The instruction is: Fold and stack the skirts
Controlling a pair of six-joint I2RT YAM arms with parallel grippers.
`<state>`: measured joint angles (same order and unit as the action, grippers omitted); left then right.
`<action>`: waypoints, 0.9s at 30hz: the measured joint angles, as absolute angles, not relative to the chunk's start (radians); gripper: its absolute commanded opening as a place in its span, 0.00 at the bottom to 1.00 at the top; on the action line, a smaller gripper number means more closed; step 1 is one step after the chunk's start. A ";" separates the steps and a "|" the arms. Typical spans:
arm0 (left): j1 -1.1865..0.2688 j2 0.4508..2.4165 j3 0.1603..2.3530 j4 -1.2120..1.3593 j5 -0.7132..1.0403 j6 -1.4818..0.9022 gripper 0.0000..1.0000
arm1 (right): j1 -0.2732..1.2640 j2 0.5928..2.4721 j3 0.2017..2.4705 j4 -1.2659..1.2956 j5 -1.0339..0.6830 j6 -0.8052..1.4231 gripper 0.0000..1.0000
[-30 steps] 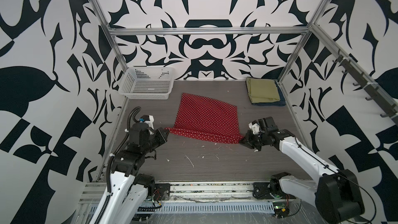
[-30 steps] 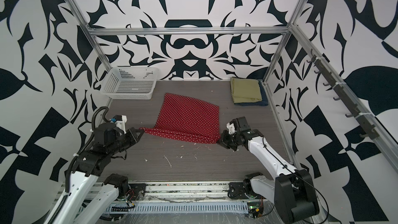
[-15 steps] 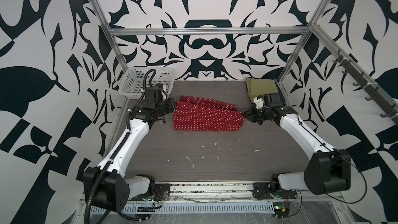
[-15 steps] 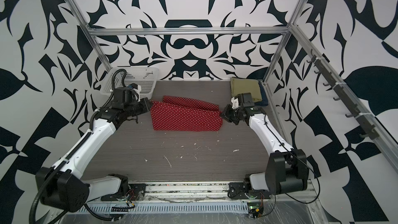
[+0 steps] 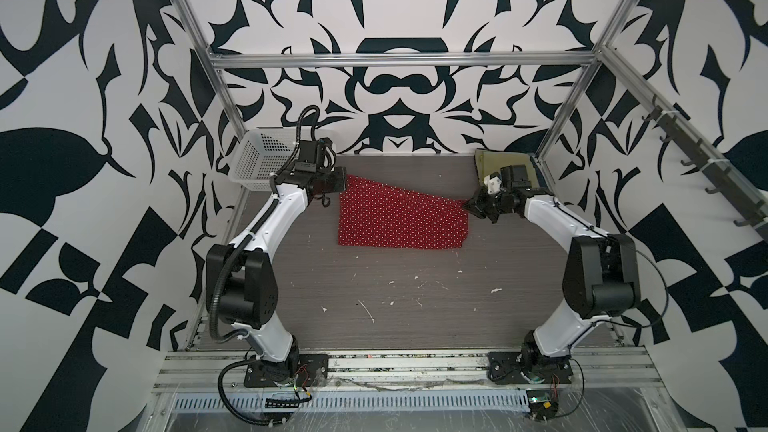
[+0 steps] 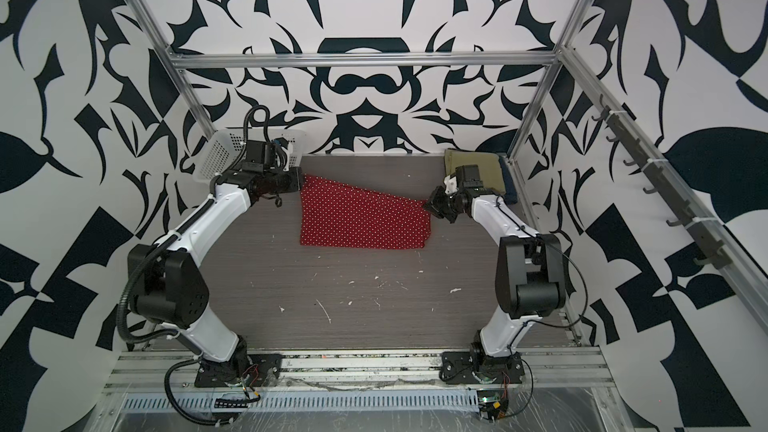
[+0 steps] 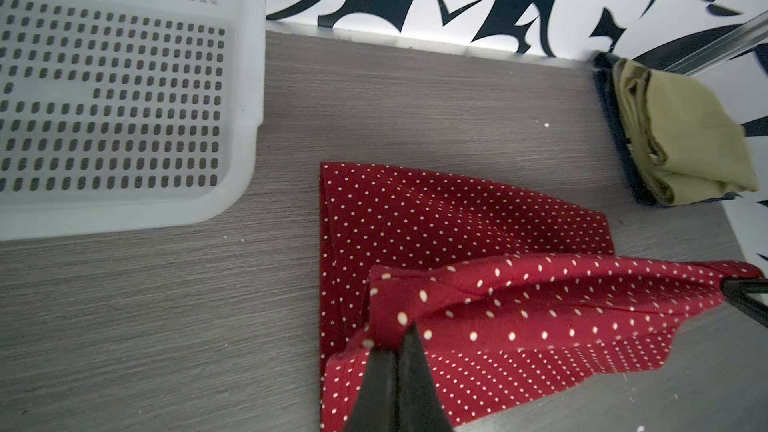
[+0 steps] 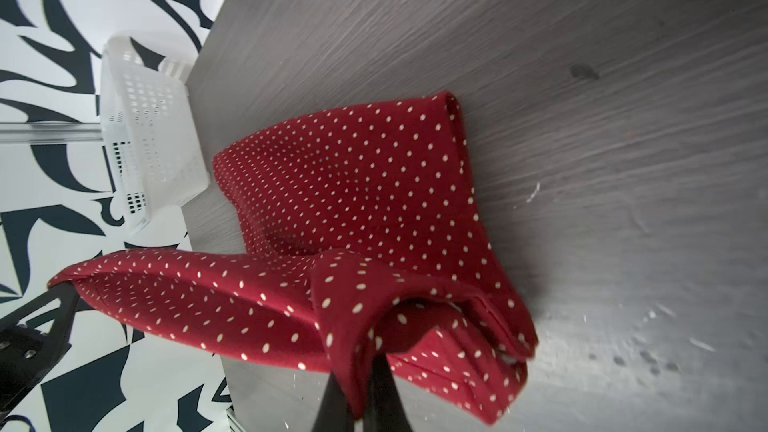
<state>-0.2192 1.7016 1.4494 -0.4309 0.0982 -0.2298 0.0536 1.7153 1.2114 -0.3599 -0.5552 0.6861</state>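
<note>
1. We see the red polka-dot skirt [image 5: 399, 218] mid-table, doubled over itself. Its upper layer is raised and stretched between two far corners.
2. The left gripper [image 5: 344, 179] is pinched tight on one far corner of the skirt, and the right gripper [image 5: 467, 204] on the other.
3. The olive-green skirt [image 7: 685, 135] rests folded on the dark blue denim skirt [image 7: 603, 93] in the far right corner, near the right gripper.
4. The white basket [image 5: 253, 160] stands just beside the left gripper.
5. Hazards, as we judge them: a thin pinch may slip, uneven lowering would skew the fold, and the right arm could nudge the stack.
</note>
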 measured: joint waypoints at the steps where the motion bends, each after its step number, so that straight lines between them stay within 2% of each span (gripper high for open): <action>1: -0.217 1.729 1.462 -0.434 0.093 -0.223 0.00 | 0.054 1.730 1.217 -0.353 -0.557 0.690 0.00; 7: -0.205 1.890 1.576 -0.441 0.075 -0.191 0.00 | 0.054 1.803 1.287 -0.332 -0.558 0.702 0.00; 12: -0.197 2.038 1.746 -0.464 0.070 -0.170 0.02 | 0.054 1.882 1.353 -0.309 -0.557 0.712 0.05; 13: -0.197 2.066 1.781 -0.473 0.068 -0.165 0.13 | 0.054 1.902 1.367 -0.307 -0.558 0.718 0.09; 15: -0.196 2.120 1.851 -0.493 0.058 -0.153 0.47 | 0.054 1.940 1.394 -0.300 -0.557 0.728 0.19; 18: -0.188 2.201 1.963 -0.525 0.027 -0.144 0.56 | 0.047 2.007 1.450 -0.292 -0.554 0.749 0.39; 19: -0.183 2.225 2.004 -0.540 0.015 -0.141 0.64 | 0.044 2.029 1.476 -0.294 -0.554 0.756 0.54; 20: -0.179 2.244 2.038 -0.554 0.004 -0.141 0.67 | 0.043 2.047 1.502 -0.297 -0.555 0.755 0.61; 23: -0.174 2.267 2.114 -0.598 -0.021 -0.145 0.64 | 0.040 2.076 1.588 -0.307 -0.557 0.762 0.61; 25: -0.175 2.243 2.114 -0.607 -0.038 -0.166 0.61 | 0.039 2.053 1.615 -0.316 -0.556 0.752 0.57; 26: -0.178 2.220 2.089 -0.597 -0.041 -0.177 0.57 | 0.040 2.030 1.614 -0.322 -0.555 0.744 0.54; 27: -0.180 2.180 2.039 -0.583 -0.045 -0.187 0.46 | 0.043 1.996 1.602 -0.323 -0.552 0.734 0.49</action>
<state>-0.1799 2.1796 2.0388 -0.5827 -0.0448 -0.1867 0.0429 1.9965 1.6024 -0.3233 -0.5522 0.7338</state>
